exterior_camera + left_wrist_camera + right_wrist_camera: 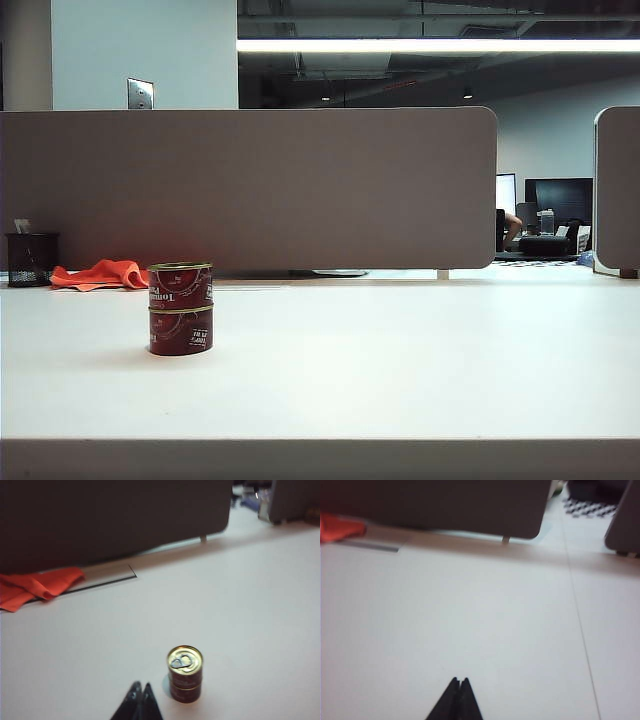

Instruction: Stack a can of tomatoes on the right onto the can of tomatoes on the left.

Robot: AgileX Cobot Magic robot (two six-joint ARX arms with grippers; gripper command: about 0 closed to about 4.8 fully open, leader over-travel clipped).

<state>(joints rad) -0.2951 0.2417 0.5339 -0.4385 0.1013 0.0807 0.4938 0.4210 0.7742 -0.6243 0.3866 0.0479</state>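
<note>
Two red cans of tomatoes stand stacked on the white table at the left: the upper can (180,285) sits squarely on the lower can (181,331). In the left wrist view the stack shows from above, the top can's gold pull-tab lid (185,660) over the lower can (185,692). My left gripper (141,685) is shut and empty, hanging beside the stack and apart from it. Above bare table my right gripper (459,680) is shut with nothing in it. Neither arm shows in the exterior view.
An orange cloth (100,273) lies at the back left by the grey partition (250,185), next to a black mesh pen cup (31,259). A second partition (617,190) stands at the far right. The table's front edge (320,440) runs near the camera.
</note>
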